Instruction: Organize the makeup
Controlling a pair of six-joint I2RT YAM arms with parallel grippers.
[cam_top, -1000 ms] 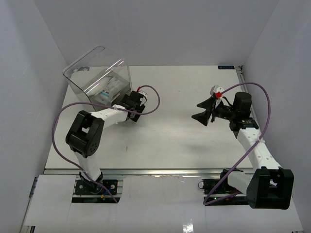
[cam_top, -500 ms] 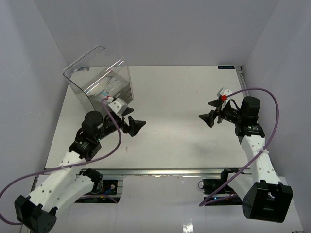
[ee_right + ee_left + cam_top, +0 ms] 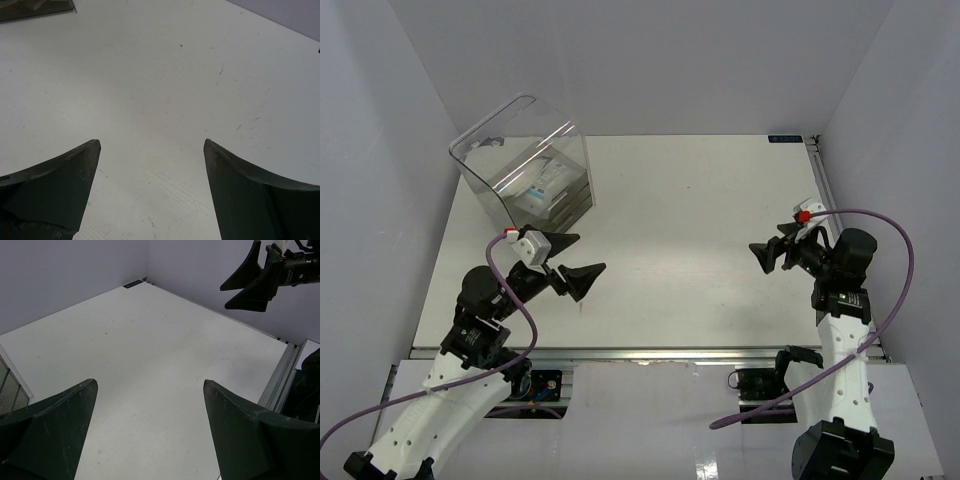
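You have the makeup [image 3: 546,190] stacked in the far-left clear box [image 3: 520,125], left claw [image 3: 590,252] and right claw [image 3: 767,242] wide open and empty, so organizing looks done.

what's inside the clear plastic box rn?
Through the wall of the clear box: sachets with white-blue print, and a dark flat stack beside them. Glare and overlap hide how many pieces there are and anything lying beneath them.
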